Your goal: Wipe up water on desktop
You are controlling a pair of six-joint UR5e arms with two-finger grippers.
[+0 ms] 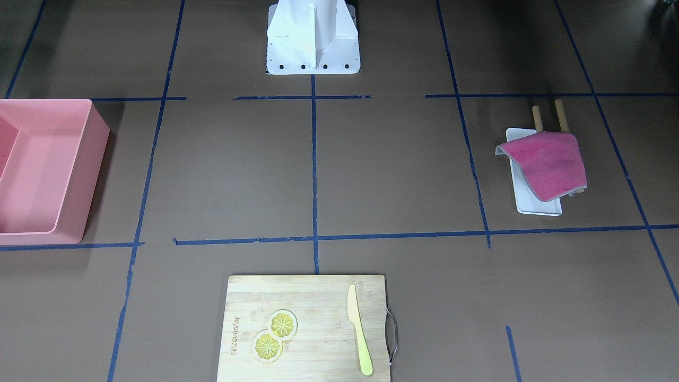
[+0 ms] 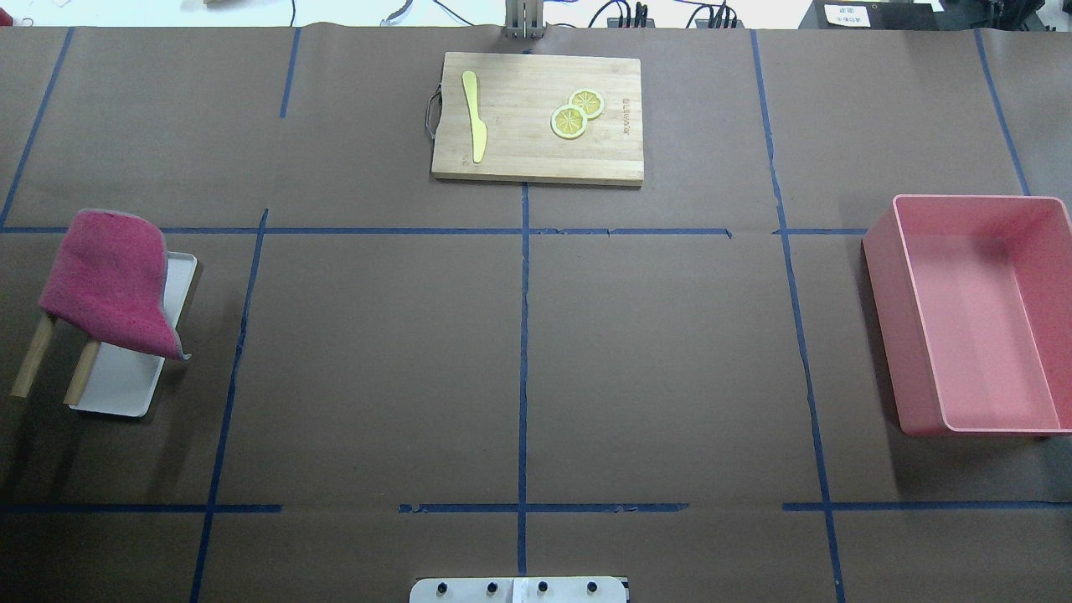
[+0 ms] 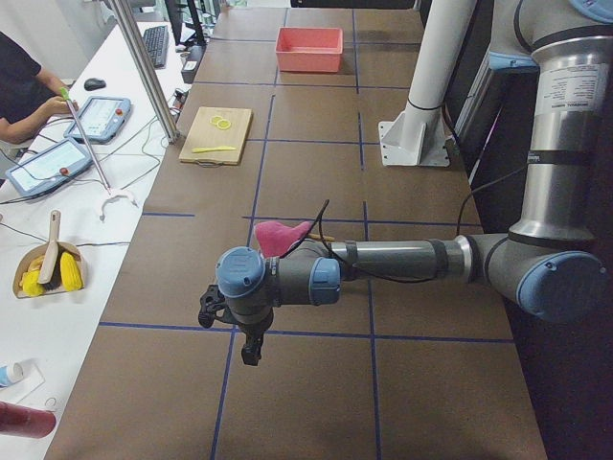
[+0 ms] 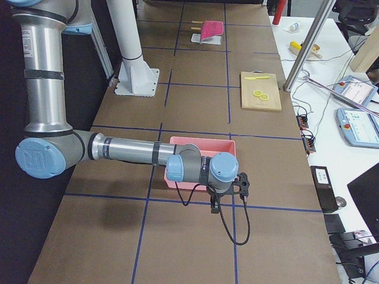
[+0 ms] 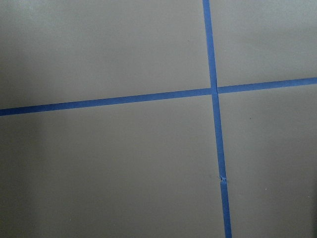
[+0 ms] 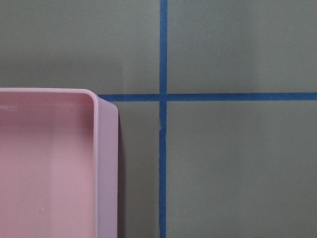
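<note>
Left hand [image 3: 251, 353], nearest the lens in the left-end view: it hangs above bare table [image 2: 377, 352] close to the left edge, touching nothing. Only that side view shows it, so you cannot tell whether its fingers are parted or clenched; its wrist camera sees only brown surface and crossing tape.

Right hand [image 4: 214, 205]: it hangs near the right edge, over bare table just beside the pink bin [image 2: 888, 318]. Again only a side view shows it, so its state cannot be told.

Cloth [image 2: 109, 285]: it is draped over a wooden rack [image 2: 33, 368] that stands partly on a white tray [image 2: 126, 389], near the left edge and well apart from either hand.

Board [image 2: 536, 159]: it lies at the middle of the operators' edge, carrying a yellow knife [image 2: 475, 117] and two lemon slices [image 2: 569, 122].

Progress: judge the task as not yet begun. The cloth is unheld, and no puddle or sheen can be made out anywhere on the table. All steps remain for you: take the cloth, most likely with the left hand, find the wet patch, and wipe it dry.
</note>
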